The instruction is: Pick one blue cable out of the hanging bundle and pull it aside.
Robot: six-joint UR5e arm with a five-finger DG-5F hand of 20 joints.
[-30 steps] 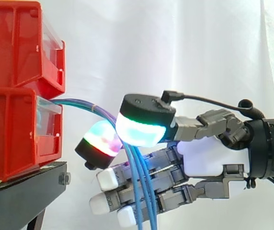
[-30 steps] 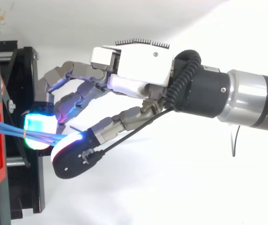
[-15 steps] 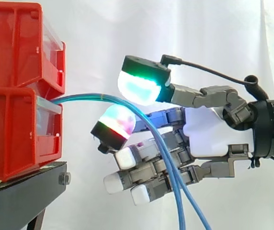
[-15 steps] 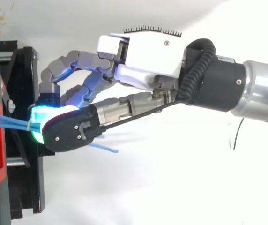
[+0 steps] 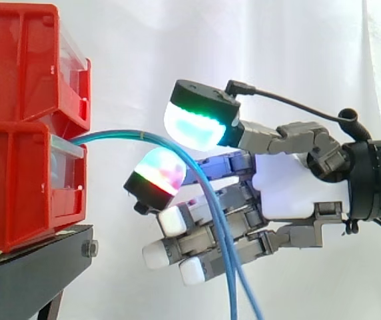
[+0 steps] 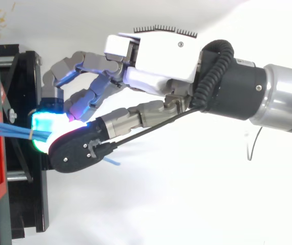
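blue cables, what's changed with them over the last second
The robot hand rose and took the blue cables up with it, so their arc out of the red bins now runs higher and flatter. The hanging ends swung out towards the view's right, then partly back. The cables still pass between the thumb pad and a fingertip. The bins and the black stand stayed put.

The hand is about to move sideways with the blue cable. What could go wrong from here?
1. Several blue cables run together through the hand, with no single strand separated. A sideways pull would probably drag the whole bundle.
2. They leave the lower red bin in a raised arc. Pulling much further might tug that bin on the black stand.
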